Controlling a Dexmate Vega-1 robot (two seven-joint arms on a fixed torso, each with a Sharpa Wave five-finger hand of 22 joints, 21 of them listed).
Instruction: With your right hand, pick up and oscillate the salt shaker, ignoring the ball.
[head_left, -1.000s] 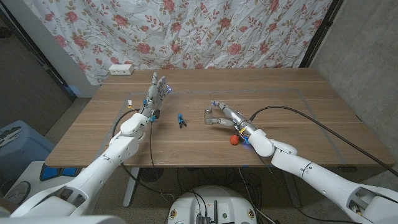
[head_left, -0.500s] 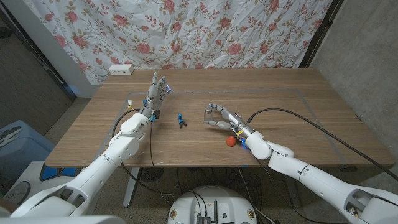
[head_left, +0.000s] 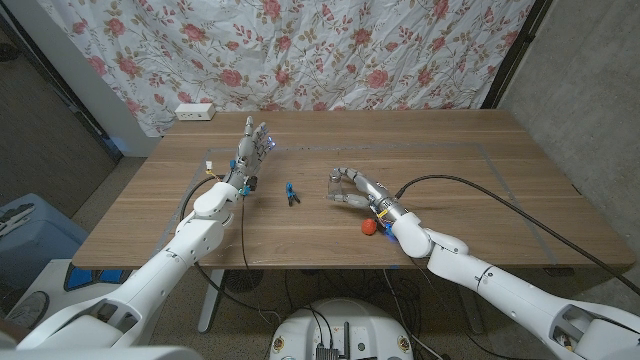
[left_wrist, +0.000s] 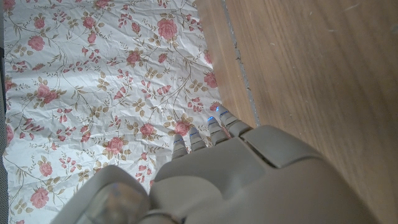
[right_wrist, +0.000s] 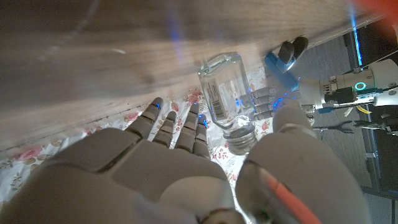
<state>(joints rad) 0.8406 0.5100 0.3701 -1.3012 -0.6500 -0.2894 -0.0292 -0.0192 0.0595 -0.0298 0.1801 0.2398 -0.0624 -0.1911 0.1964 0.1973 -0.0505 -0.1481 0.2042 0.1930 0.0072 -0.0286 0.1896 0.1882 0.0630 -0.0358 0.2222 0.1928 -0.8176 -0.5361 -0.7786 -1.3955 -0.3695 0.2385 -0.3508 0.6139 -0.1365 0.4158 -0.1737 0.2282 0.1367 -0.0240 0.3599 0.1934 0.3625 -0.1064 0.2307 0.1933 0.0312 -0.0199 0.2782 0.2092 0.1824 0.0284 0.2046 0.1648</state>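
**Right hand closing in on the shaker, no grip yet**

Wooden table (head_left: 480, 190) runs wide under a floral curtain (head_left: 330, 50) at the back. White power strip (head_left: 195, 111) sits at the far left edge, against the curtain.

Left hand (head_left: 252, 150) stands on edge, fingers level toward the back and apart, holding nothing, well apart from the work. Right hand (head_left: 356, 189) lies mid-table, fingers curved around the salt shaker (head_left: 335, 187). Shaker stands upright, just beside the fingertips. Whether any finger touches the glass, cannot tell from overhead. Hand reads as open, cupped, not clamped.

Small blue tool (head_left: 291, 193) lies between the two hands. Red ball (head_left: 369, 227) sits just beside the right wrist, on the near side.

Risks, as judgement: the shaker is tall and narrow, so a finger arriving first on one side could tip or skate it toward the blue tool. Glass is smooth; a light pinch may let it slip once the shaking starts. The forearm sweeping low could nudge the ball and roll it.

Right wrist view adds detail the overhead lacks: clear glass body (right_wrist: 225, 90) with a label, threaded neck near the thumb (right_wrist: 292, 149), and daylight between fingers (right_wrist: 180, 127) and glass. Head view alone gives the ball's position.
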